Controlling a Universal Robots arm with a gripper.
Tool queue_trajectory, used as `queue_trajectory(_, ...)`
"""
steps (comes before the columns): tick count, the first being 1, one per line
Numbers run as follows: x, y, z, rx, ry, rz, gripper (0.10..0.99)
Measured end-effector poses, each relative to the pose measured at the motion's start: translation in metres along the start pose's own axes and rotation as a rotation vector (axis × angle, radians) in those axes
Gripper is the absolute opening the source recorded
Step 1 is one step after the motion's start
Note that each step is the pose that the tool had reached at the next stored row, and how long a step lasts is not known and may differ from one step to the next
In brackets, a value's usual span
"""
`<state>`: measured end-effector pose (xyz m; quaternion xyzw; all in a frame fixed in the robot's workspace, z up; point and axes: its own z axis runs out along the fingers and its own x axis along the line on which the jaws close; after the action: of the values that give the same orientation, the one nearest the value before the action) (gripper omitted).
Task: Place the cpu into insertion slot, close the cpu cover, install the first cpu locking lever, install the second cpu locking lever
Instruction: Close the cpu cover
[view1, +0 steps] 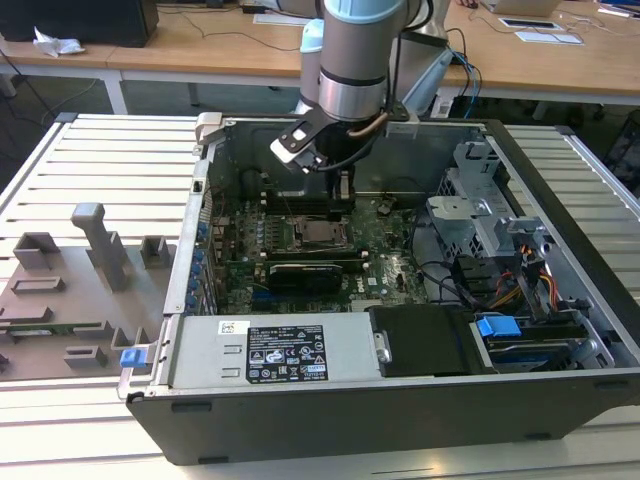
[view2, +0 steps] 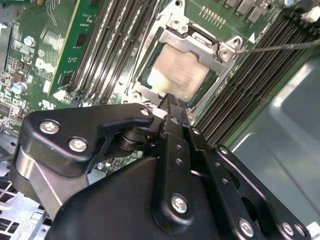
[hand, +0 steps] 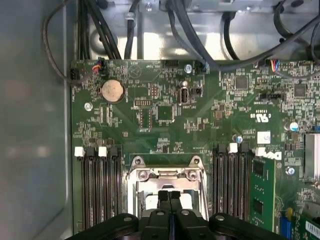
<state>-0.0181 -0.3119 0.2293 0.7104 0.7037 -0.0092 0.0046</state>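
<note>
cpu (view2: 181, 76) is seated in the insertion slot (view1: 318, 236), metal top up and flat as far as I can see. cpu cover (view2: 150, 64) looks down around it, with the chip showing through the window, so I'd call steps 1 and 2 done or v. nearly. Can't confirm the cover is fully flat.

Levers look like what's left. A thin wire lever (view2: 280, 47) sticks out from the socket corner across the RAM slots (hand: 97, 185), so prob. not latched. Can't make out a 2nd lever.

gripper (hand: 170, 196): fingers pressed together, nothing pinched. Tips hover just over the near edge of the socket window; can't tell if they touch the cover.

Room:
- RAM slot banks run close along both sides of the socket, so little lateral margin.
- A green memory module (hand: 262, 190) stands upright beyond one bank, a snag risk on a wide swing.
- The grey case wall (view2: 280, 130) is near, past the lever side.
- A cable bundle (hand: 100, 30) sits at the far board edge, well apart from the socket.
- Straight up is open, judging by the exterior view.
</note>
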Motion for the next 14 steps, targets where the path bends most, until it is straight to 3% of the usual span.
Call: queue_trajectory(14,-0.0001,-0.0113,0.0011,0.0,-0.0001,0.0,0.106)
